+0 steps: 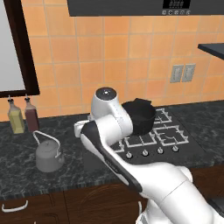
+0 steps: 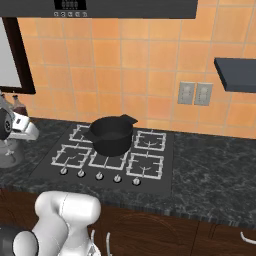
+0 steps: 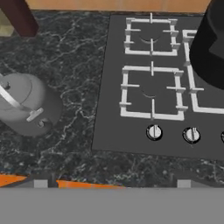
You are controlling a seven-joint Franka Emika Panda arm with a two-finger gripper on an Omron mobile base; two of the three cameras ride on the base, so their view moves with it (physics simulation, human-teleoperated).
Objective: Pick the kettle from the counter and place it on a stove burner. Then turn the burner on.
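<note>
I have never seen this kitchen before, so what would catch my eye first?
The robot's white arm sweeps across the foreground. Behind it a black pot sits in the middle of the black cooktop, on pale grates. Left of the cooktop, a small grey kettle stands on the counter, with two bottles by the orange-tiled wall.

1. The desk (image 1: pixel 17 175) is black stone with fine white veining.
2. The kettle (image 1: pixel 48 154) sits on it, left of the cooktop (image 2: pixel 165 165).
3. Two bottles (image 1: pixel 24 116) stand at the back wall.
4. A black pot (image 2: pixel 111 135) rests on the cooktop's grates.
</note>
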